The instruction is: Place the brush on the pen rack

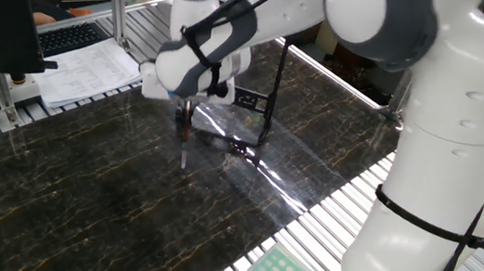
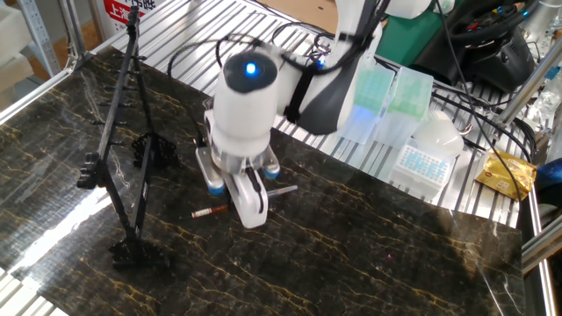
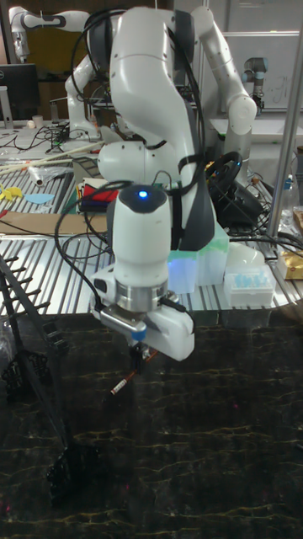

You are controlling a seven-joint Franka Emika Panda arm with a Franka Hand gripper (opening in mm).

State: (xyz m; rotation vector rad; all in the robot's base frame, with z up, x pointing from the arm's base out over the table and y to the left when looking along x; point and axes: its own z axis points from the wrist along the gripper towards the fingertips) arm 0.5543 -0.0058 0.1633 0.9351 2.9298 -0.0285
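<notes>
**Brush gripped above the dark marble table**

The gripper (image 2: 248,195) has its fingers clamped on the brush (image 2: 211,211), which is held roughly level in the air above the marble tabletop (image 2: 369,254). In the tall fixed view it sticks out to the left beneath the wrist. The pen rack (image 2: 123,149) stands on the table well to one side, apart from the brush. A blue light (image 2: 248,68) glows on the arm. A red-and-white sign (image 2: 123,7) sits beyond the rack; its writing is too small to read.
</notes>
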